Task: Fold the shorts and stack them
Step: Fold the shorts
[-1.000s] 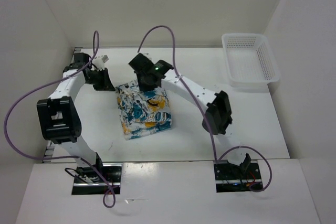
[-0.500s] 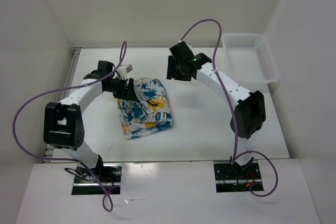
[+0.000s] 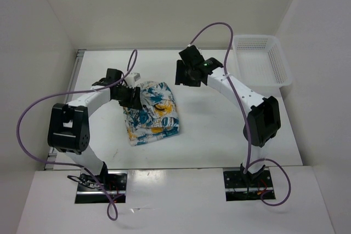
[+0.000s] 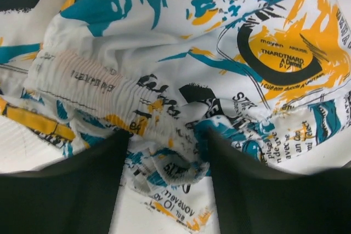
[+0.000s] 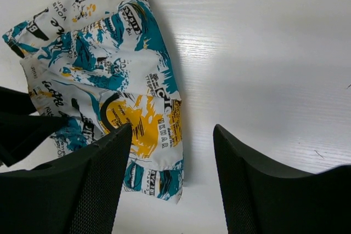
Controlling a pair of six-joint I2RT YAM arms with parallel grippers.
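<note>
Lying on the white tabletop (image 3: 219,135), the soft white fabric shorts with a busy teal, orange-yellow and black print (image 3: 151,113) sit folded into a roughly square bundle a little left of centre. They are well apart from the white plastic mesh basket (image 3: 262,85), which stands at the far right corner of the table.

The left gripper (image 3: 131,96) is at the far left corner of the bundle, low over the fabric. In the left wrist view its two black fingers (image 4: 71,184) are spread. A rumpled fold of the shorts (image 4: 181,80) lies in the gap between them without being pinched, and a ribbed, gathered band (image 4: 93,89) of the fabric runs just beyond the left finger. Whether the fingertips touch the cloth cannot be told.

The right gripper (image 3: 184,74) hangs just beyond the far right corner of the shorts, over the table, and is not touching them. The right wrist view shows its black fingers (image 5: 88,190) set wide apart with nothing held. Below them the shorts (image 5: 104,75) fill the left half of that view, their printed edge ending under the gap, and bare white table lies to the right.
</note>
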